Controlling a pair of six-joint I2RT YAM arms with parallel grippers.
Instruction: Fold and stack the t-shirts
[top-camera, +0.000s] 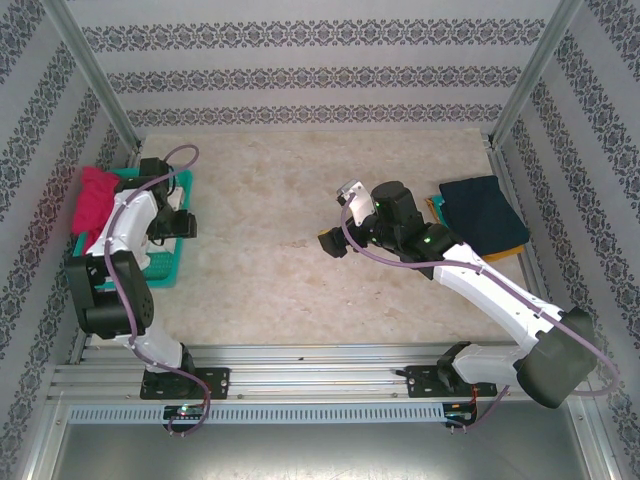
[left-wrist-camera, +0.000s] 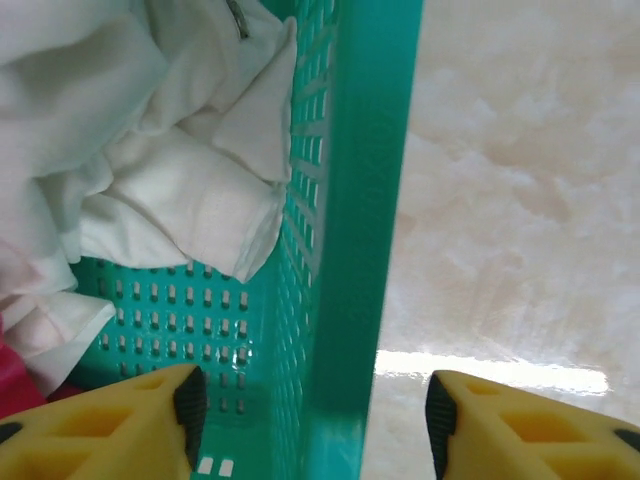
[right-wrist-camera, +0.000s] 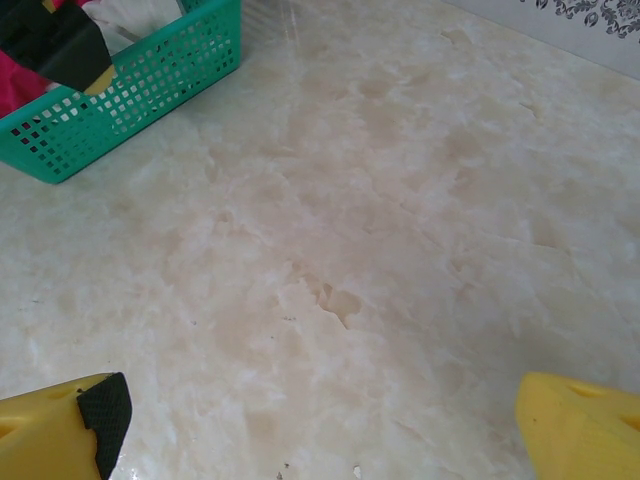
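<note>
My left gripper (left-wrist-camera: 315, 400) stands spread, straddling the teal basket (left-wrist-camera: 350, 200) wall, with white cloth (left-wrist-camera: 170, 190) inside. My right gripper (right-wrist-camera: 320, 420) gapes wide over bare table (right-wrist-camera: 400, 250). I see the crimson-pink t-shirt (top-camera: 95, 195) heaped at the basket, frame left, and the navy t-shirt (top-camera: 483, 212) folded atop the yellow-orange t-shirt (top-camera: 506, 252), frame right.

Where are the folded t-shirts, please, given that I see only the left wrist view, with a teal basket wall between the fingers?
Observer: The navy blue t-shirt lies folded at the table's far right, on top of the yellow-orange t-shirt.
Operator: Thank you. Where is the right gripper?
Observer: The right gripper hangs open above the marble table, near its middle.
Operator: And how does the pink shirt lie?
Observer: The crimson-pink t-shirt is bunched over the left rim of the teal basket, unfolded.
</note>
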